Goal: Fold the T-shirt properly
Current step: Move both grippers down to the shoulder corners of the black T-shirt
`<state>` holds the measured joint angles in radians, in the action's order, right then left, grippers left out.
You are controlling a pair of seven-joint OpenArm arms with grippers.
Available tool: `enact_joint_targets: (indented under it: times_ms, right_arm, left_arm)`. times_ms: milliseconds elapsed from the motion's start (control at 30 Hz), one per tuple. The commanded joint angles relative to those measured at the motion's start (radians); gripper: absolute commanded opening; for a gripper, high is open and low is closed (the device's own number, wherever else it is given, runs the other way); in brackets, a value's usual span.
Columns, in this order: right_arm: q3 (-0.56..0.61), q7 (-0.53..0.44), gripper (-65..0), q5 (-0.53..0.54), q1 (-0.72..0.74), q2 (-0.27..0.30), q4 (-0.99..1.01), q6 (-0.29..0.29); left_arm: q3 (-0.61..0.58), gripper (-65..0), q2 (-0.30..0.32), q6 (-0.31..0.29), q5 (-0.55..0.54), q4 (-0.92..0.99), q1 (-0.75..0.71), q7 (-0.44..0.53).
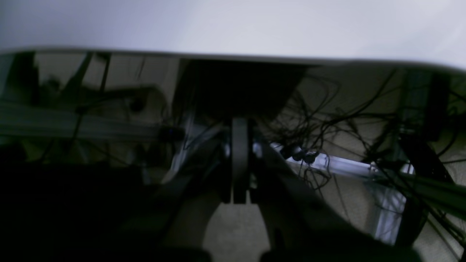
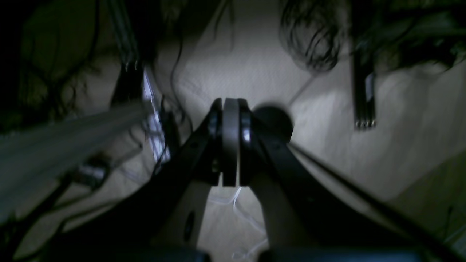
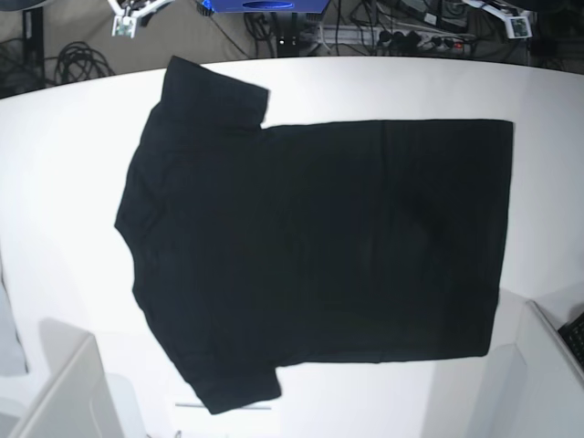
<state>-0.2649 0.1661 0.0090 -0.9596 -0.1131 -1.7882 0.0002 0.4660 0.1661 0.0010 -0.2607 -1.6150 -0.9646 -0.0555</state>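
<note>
Base view: black T-shirt [image 3: 315, 246] spread flat and unfolded on white table [image 3: 64, 182], plain side up, no print showing.
Shirt layout: neck and shoulders toward that view's left, hem toward its right; one short sleeve pointing to the far edge, the other to the near edge.
Shirt edges: near sleeve tip just beside the table's near edge; hem well short of the right-hand edge.
Arms in base view: only pale arm parts at both upper corners, off the cloth.
Left wrist view: left gripper [image 1: 240, 160] closed, fingers pressed together, holding nothing; pointing below the table's edge at tangled cables [image 1: 327, 120] and floor.
Right wrist view: right gripper [image 2: 230, 142] closed as well, fingers together, empty; dim pale floor [image 2: 247, 65] and dark cables behind, blurred.
Contact: neither gripper touching the shirt.
</note>
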Motion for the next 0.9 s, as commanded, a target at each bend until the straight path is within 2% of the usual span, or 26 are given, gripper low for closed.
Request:
enact_joint_targets:
  times_ms: [0,67,367,467,600,633,767,833,867]
  right_arm:
    - [-0.003,-0.003,-65.0,0.001,-0.015,0.0,-0.037,0.002]
    - [-0.003,0.014,-65.0,0.001,-0.012,0.0,-0.08,0.002]
    - [0.006,0.017,-65.0,0.006,0.055,-0.007,-0.2,0.002]
    - [0.006,0.022,-65.0,0.09,0.095,-0.007,-0.198,0.004]
    - [0.0,0.111,-65.0,0.286,0.143,0.002,-0.203,0.007]
    - [-0.001,0.132,-63.5,0.326,0.153,0.003,-0.203,0.007]
    - [0.003,0.215,-38.1,0.469,0.186,0.046,-0.2,0.008]
    - [0.0,0.232,-32.0,0.533,0.198,0.059,-0.195,0.008]
    - [0.0,0.235,-31.5,0.555,0.202,0.066,-0.193,0.008]
  left_arm:
    - [0.026,-65.0,0.005,0.004,-0.016,-0.055,-0.014,-0.005]
    - [0.046,-65.0,0.005,0.004,-0.041,-0.11,-0.024,-0.034]
    - [0.052,-65.0,0.005,0.004,-0.052,-0.273,-0.006,-0.037]
    - [0.056,-65.0,0.005,0.004,-0.052,-0.278,0.025,-0.039]
    - [0.055,-65.0,0.005,0.003,-0.052,-0.278,0.062,-0.043]
    - [0.055,-65.0,0.005,-0.002,-0.052,-0.278,0.063,-0.043]
    - [0.06,-65.0,0.005,-0.091,-0.053,-0.273,0.101,-0.048]
    - [0.072,-65.0,0.005,-0.129,-0.053,-0.275,0.112,-0.086]
    - [0.084,-59.1,0.005,-0.14,-0.058,-0.278,0.12,-0.109]
